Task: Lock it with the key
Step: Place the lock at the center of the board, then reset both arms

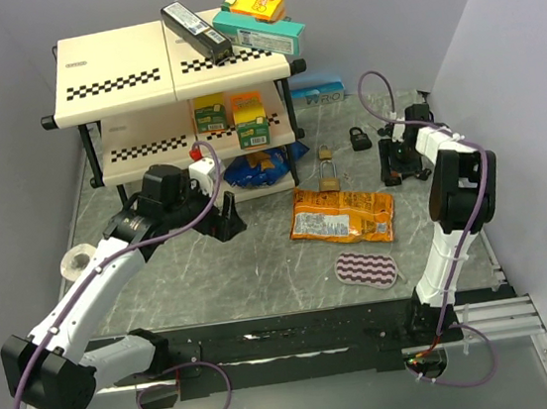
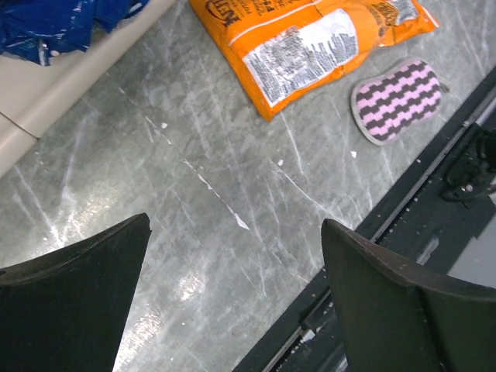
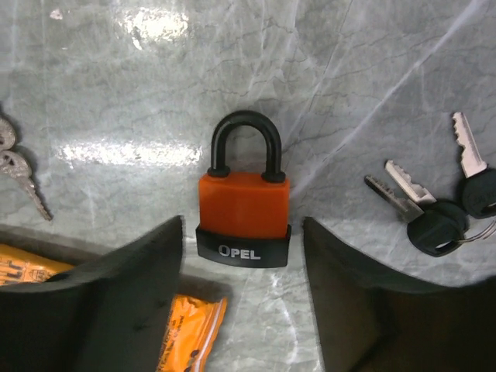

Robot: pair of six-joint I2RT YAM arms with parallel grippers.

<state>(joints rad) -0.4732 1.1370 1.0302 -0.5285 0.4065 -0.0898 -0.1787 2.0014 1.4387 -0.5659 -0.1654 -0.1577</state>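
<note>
The right claw (image 3: 242, 232) stands open, one finger on each side of the orange padlock (image 3: 244, 203), with a narrow gap at both edges. The padlock lies flat on the surface (image 3: 349, 70), and the black-headed keys (image 3: 434, 221) lie apart beside it. The left claw (image 2: 236, 229) is spread wide over bare surface, well apart from the snack bag (image 2: 310, 46).

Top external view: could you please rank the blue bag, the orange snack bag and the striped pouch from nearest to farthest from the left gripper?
From the left gripper:
1. Blue bag, under the shelf, just beyond it.
2. Orange snack bag, mid-table, to its right.
3. Striped pouch, farther right, toward the near edge.
</note>
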